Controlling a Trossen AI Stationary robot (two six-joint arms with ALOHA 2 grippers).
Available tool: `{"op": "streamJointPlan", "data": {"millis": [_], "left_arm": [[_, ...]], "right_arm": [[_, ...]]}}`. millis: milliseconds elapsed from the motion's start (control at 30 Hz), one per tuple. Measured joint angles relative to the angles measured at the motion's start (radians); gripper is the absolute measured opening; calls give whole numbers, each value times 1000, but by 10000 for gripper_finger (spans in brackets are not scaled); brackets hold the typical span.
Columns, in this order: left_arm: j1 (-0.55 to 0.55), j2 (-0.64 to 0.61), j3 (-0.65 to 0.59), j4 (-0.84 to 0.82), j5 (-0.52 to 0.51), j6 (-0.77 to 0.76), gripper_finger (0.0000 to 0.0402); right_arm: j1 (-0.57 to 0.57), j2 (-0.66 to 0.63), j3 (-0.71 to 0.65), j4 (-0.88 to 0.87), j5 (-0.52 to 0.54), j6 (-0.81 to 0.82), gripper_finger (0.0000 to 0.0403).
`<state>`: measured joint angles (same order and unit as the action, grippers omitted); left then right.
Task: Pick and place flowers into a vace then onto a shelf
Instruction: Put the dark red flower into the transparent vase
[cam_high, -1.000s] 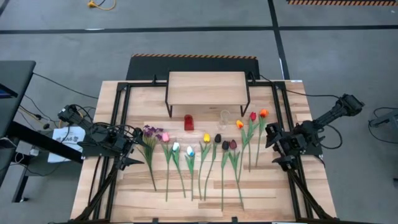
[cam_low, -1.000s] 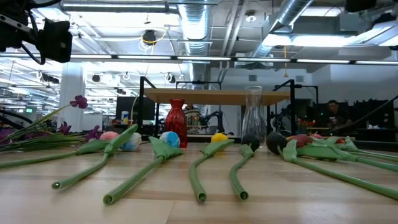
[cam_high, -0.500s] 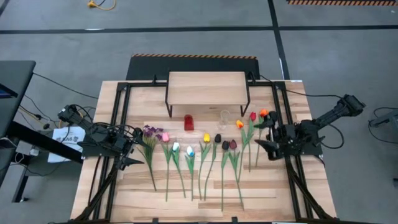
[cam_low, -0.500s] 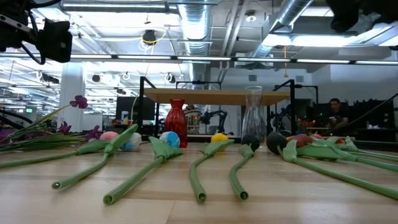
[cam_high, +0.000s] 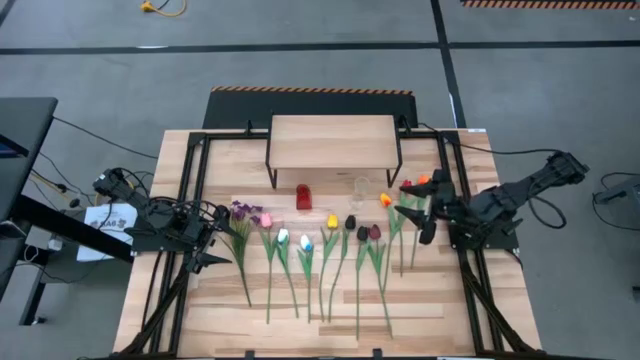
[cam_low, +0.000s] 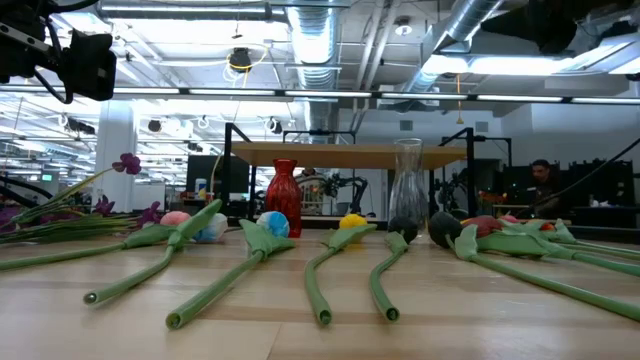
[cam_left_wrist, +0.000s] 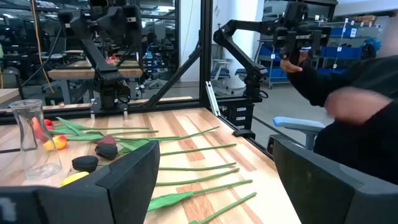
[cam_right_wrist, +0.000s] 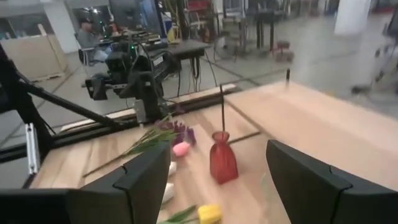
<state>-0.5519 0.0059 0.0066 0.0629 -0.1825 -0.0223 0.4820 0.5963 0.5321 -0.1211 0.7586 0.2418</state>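
From above: flowers (cam_high: 320, 250) in a row mid-table, shelf (cam_high: 333, 142) near the far edge, bare planks toward the near edge. Right gripper (cam_high: 410, 212) open-jawed over the red and orange tulips; left gripper (cam_high: 212, 238) open-jawed beside purple sprigs. Low down: red vase (cam_low: 284, 197), clear vase (cam_low: 407, 196) in front of the shelf.

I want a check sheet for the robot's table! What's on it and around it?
Surface: plank table, light wood, dry.
Job's things: flowers lie in a row, none in a vase; red vase and clear vase stand empty in front of the shelf; shelf top bare.
Clutter: nothing seen.
Grippers: left gripper open, beside the purple flowers; right gripper open, above the red and orange flowers at the right end.
Cables: black cables on the floor at the left.
Surroundings: grey floor; a person at a desk behind the table.
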Motion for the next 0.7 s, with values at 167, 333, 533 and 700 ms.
{"op": "streamJointPlan", "data": {"millis": [167, 333, 533, 700], "left_arm": [[0, 0, 0, 0, 0, 0, 302], [0, 0, 0, 0, 0, 0, 302], [0, 0, 0, 0, 0, 0, 302], [0, 0, 0, 0, 0, 0, 302]], "right_arm": [[0, 0, 1, -138, -11, 142, 260], [0, 17, 2, -241, 2, 292, 260], [0, 87, 2, -285, 4, 419, 260], [0, 169, 2, -323, -2, 509, 260]]}}
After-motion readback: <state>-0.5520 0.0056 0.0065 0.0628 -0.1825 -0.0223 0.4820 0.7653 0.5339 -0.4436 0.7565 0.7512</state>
